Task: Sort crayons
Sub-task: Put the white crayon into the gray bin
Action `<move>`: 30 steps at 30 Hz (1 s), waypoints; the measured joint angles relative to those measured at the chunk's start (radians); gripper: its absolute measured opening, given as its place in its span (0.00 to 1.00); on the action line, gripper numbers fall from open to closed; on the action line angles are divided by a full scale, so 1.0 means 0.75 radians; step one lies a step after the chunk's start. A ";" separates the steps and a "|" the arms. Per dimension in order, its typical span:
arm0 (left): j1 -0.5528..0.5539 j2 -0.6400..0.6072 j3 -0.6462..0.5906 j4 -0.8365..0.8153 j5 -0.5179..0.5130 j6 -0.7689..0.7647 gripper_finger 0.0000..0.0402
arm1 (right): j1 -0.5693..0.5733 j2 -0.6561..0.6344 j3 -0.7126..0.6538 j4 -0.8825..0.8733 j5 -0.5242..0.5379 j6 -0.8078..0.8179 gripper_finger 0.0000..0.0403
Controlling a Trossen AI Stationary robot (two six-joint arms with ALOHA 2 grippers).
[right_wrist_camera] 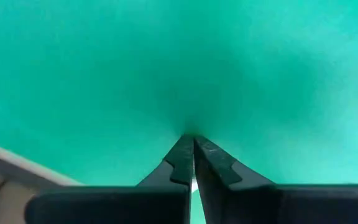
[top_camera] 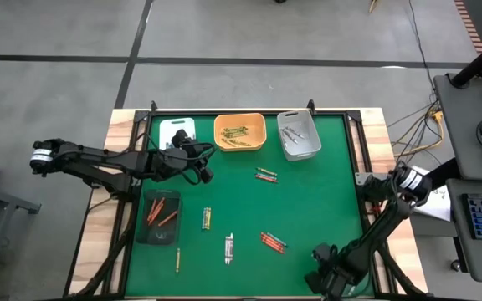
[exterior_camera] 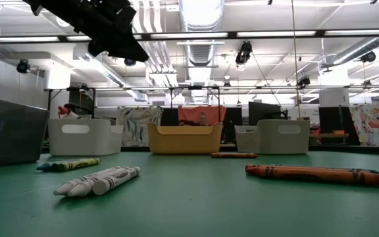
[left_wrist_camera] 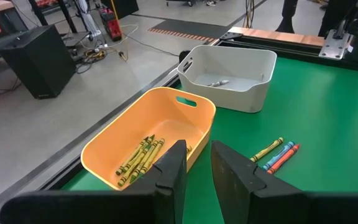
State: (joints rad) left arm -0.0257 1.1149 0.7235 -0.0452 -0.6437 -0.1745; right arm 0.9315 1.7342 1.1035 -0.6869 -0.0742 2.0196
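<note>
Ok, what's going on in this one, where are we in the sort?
Mid-sort. The left tool hovers, slightly open and empty, over the mat near the orange tray, which holds yellow-olive crayons. The white tray holds grey ones, the dark tray red-orange ones. Several loose groups of crayons lie on the green mat: red-orange, grey-white and a mixed bunch. The right tool is shut, parked low at the near right corner.
</note>
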 joint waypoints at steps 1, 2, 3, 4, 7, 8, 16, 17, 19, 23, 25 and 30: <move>0.000 0.000 0.000 0.000 0.000 0.000 0.14 | -0.003 -0.017 -0.001 -0.031 0.019 -0.010 0.02; 0.000 0.000 0.000 0.001 0.000 0.000 0.14 | -0.005 -0.036 0.001 -0.059 0.031 -0.032 0.02; 0.000 0.000 0.000 0.001 0.000 0.000 0.14 | -0.005 -0.058 0.009 -0.090 0.042 -0.082 0.02; 0.000 0.000 0.000 0.000 0.000 0.000 0.14 | -0.005 -0.076 0.021 -0.105 0.044 -0.163 0.02; 0.000 0.000 0.000 0.001 0.000 0.000 0.14 | 0.017 -0.085 0.074 -0.058 0.013 -0.568 0.02; 0.000 0.000 0.000 0.000 0.000 0.000 0.14 | 0.029 -0.081 0.090 -0.055 0.001 -0.709 0.02; 0.000 0.000 0.000 -0.006 0.000 0.013 0.14 | 0.067 0.012 0.224 -0.053 -0.009 -1.624 0.07; 0.000 0.000 0.000 -0.006 0.000 0.013 0.14 | 0.067 0.030 0.232 -0.061 -0.008 -1.656 0.09; 0.000 0.000 0.000 -0.006 0.000 0.013 0.14 | 0.067 0.067 0.246 -0.069 -0.007 -1.705 0.13; 0.000 0.000 0.000 -0.002 0.000 0.013 0.14 | 0.067 0.132 0.279 -0.069 -0.008 -1.785 0.25; 0.000 0.000 0.000 -0.001 0.000 0.012 0.14 | 0.070 0.161 0.301 -0.089 -0.008 -1.820 0.31; 0.000 0.000 0.000 0.000 0.000 -0.003 0.14 | 0.072 0.179 0.330 -0.121 -0.008 -1.915 0.39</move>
State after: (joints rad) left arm -0.0257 1.1149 0.7235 -0.0452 -0.6437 -0.1765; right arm 0.9852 1.8687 1.3514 -0.7778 -0.0800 0.5833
